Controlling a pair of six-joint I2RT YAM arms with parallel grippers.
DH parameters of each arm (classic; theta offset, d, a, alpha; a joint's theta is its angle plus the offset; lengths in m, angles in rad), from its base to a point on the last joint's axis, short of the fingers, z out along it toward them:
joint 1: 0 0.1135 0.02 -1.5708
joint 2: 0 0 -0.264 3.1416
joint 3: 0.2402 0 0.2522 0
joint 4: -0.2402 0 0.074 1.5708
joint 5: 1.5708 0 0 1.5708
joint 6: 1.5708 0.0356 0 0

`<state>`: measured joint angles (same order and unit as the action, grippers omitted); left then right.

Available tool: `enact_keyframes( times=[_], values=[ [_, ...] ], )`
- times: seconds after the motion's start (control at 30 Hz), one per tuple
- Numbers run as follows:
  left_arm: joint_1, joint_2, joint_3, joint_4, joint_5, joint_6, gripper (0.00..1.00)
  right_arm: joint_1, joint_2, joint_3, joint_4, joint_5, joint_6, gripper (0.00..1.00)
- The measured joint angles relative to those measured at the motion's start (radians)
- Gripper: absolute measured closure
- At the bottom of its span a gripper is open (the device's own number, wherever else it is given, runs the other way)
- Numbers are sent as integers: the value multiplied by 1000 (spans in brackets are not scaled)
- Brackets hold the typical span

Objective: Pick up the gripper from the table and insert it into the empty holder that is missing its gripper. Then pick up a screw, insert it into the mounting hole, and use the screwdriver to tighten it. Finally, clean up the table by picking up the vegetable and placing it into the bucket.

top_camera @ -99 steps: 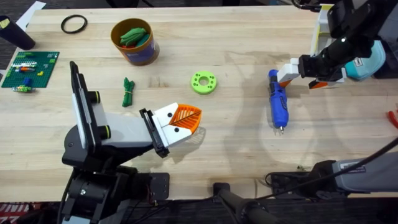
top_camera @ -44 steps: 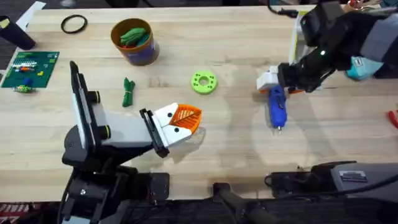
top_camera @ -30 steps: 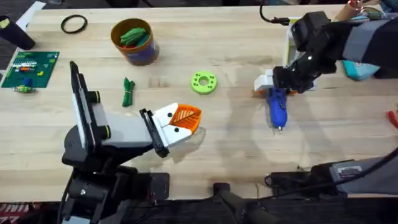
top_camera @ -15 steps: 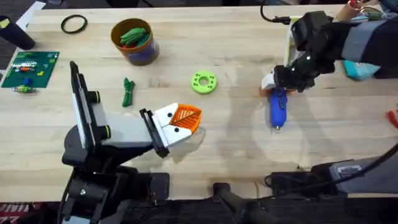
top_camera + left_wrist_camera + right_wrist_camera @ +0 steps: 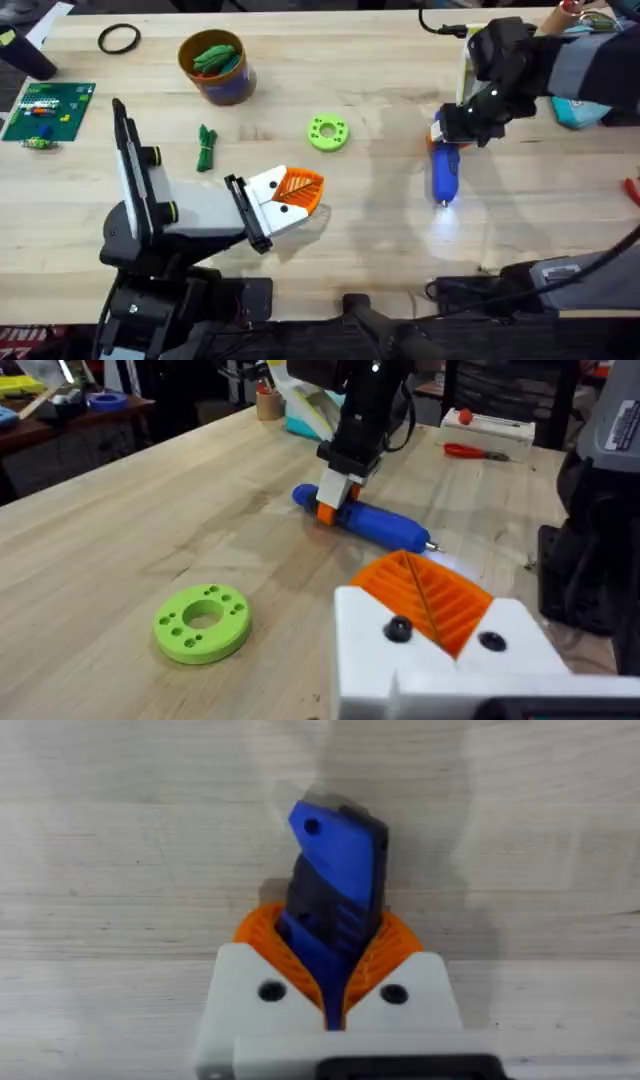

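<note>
On the table [image 5: 380, 250], the blue screwdriver [image 5: 444, 175] [image 5: 385, 528] [image 5: 335, 860] lies flat with its bit toward the near edge. My right gripper [image 5: 447, 132] [image 5: 330, 935] [image 5: 335, 500] is shut on its rear end, orange pads hugging the body. At the lower left stands my left arm. The white, orange-tipped gripper [image 5: 287, 194] [image 5: 440, 630] sits in its collar end. This is my left gripper, tips together with nothing between them. The dark-green vegetable [image 5: 206, 147] lies left of centre. The bucket [image 5: 228, 90] holds green pieces. The screw is out of view.
A lime-green ring with holes [image 5: 328, 132] [image 5: 203, 623] lies mid-table. A green board with small parts [image 5: 48, 108] and a black ring [image 5: 119, 38] are at the far left. A red-handled tool [image 5: 634, 188] [image 5: 478, 452] and teal clutter [image 5: 590, 100] sit at the right.
My right gripper came in from the right, dropped onto the screwdriver's rear end and closed around it. A glow now shows on the table at the bit. The left side is unchanged.
</note>
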<state>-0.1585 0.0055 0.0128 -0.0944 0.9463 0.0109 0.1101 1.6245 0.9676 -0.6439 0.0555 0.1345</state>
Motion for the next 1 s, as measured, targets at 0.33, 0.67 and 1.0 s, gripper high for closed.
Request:
enact_keyframes(
  times=[0.33, 0.67, 1.0],
  values=[
    [0, 0, 0, 0, 0, 0, 972, 1, -87, 19, -28, -42, 0, 973],
    [0, 0, 0, 0, 0, 0, 972, 1, -342, 186, -12, -54, 0, 973],
    [0, 0, 0, 0, 0, 0, 972, 1, -488, 245, 313, -214, 0, 973]
  ],
)
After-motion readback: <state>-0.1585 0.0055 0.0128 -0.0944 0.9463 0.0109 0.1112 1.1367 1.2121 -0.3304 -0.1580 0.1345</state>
